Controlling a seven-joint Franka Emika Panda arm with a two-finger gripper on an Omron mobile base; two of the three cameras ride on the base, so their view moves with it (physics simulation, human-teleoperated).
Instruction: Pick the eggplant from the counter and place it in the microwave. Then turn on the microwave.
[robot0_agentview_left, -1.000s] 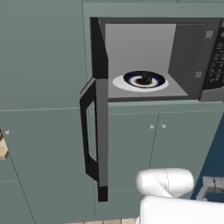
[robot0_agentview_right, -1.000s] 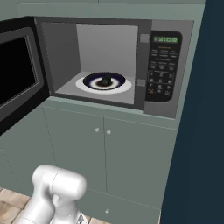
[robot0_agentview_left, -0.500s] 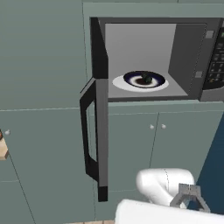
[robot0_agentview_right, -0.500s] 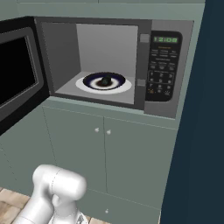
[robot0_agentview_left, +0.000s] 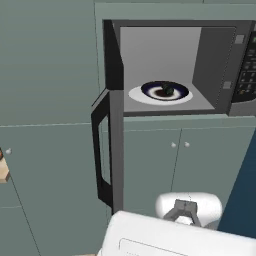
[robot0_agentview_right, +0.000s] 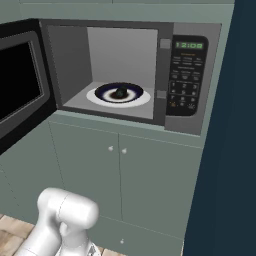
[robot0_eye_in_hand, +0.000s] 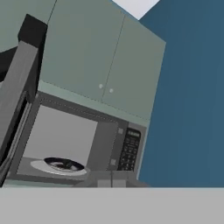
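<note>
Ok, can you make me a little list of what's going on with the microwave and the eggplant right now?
microwave: built in above the cabinet doors, display lit green
door: swung wide open to the left
eggplant: small dark lump inside the microwave, on the plate
plate: white with a dark middle, on the microwave floor
pincer: shut, holding nothing, low in front of the microwave
left to do: door not yet closed, microwave not yet started
</note>
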